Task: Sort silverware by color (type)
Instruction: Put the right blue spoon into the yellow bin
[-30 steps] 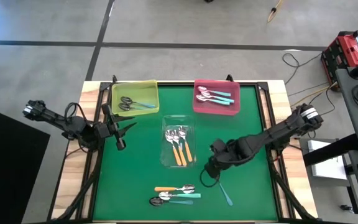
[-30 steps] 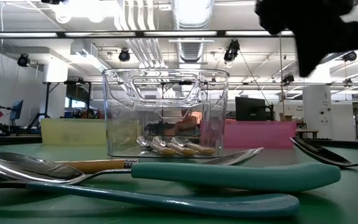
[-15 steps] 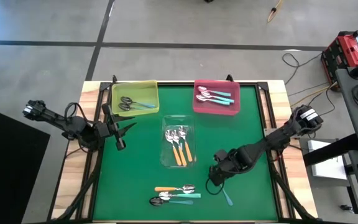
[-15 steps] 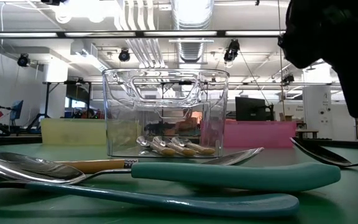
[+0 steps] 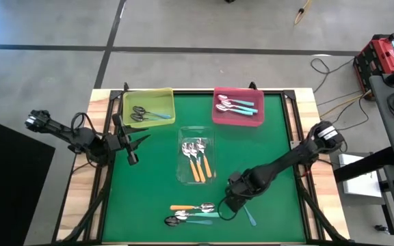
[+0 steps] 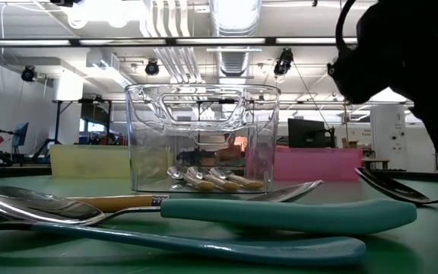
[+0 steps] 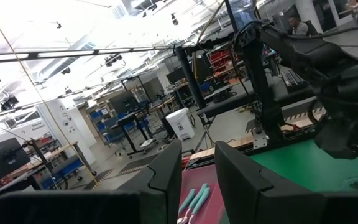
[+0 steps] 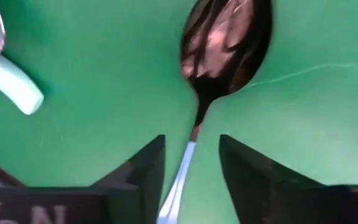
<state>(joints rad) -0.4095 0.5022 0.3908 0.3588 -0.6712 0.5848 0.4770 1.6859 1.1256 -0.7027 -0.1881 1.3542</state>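
A spoon with a dark bowl (image 8: 229, 43) and a light blue handle (image 5: 250, 217) lies flat on the green mat near the front right. My right gripper (image 8: 191, 140) hangs low over it, open. One finger stands on each side of the spoon's thin neck (image 8: 195, 124) without touching it. Further loose spoons lie at the front middle: an orange-handled one (image 5: 183, 208), a teal-handled one (image 5: 209, 214) and a dark-bowled one (image 5: 178, 221). My left gripper (image 5: 134, 146) waits at the table's left, open, holding nothing.
A yellow tray (image 5: 148, 96) at the far left holds dark spoons. The pink tray (image 5: 238, 120) at the far right holds teal-handled spoons. In the clear tray (image 5: 183, 171) at the middle lie orange-handled spoons. Bare green mat lies between the trays and the loose spoons.
My right gripper has moved toward the table's near edge and a little left, dropping toward the blue-handled spoon. It now hangs over the spoon's bowl end. The spoons and the left arm have kept still.
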